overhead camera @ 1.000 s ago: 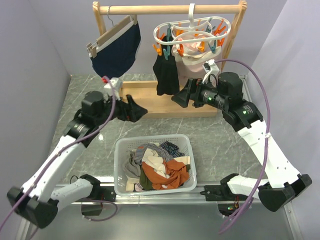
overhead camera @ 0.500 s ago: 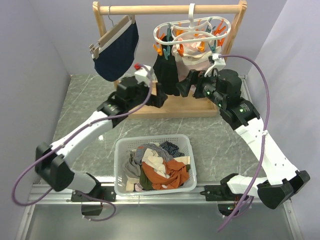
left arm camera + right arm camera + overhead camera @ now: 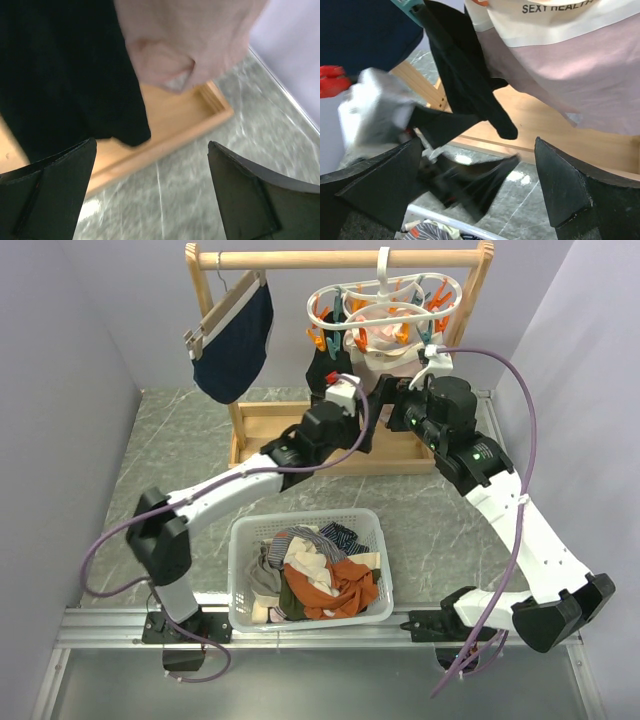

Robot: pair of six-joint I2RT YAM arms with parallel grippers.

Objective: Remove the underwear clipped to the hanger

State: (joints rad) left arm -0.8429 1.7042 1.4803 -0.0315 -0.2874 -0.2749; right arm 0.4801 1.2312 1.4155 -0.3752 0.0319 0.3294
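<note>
Since half a second ago the left arm has swung further right, bringing the left gripper [image 3: 368, 435] under the hanger [image 3: 385, 300], near the right gripper [image 3: 392, 410]. The underwear [image 3: 378, 348] hangs pegged there, the black garment [image 3: 322, 365] beside the pale pink-beige garment [image 3: 390, 368].

From the left wrist, the left gripper [image 3: 151, 145] gapes wide and holds nothing. It sits just below the black garment [image 3: 60, 65] and the pink-beige one [image 3: 190, 40], over the wooden tray [image 3: 175, 127].

From the right wrist, the right gripper [image 3: 477, 142] is likewise spread wide and empty. The black garment [image 3: 460, 65] dangles ahead of it, with the whitish garment [image 3: 545, 22] above the pink-beige cloth [image 3: 560, 75]. The left arm shows as a blur below.
</note>
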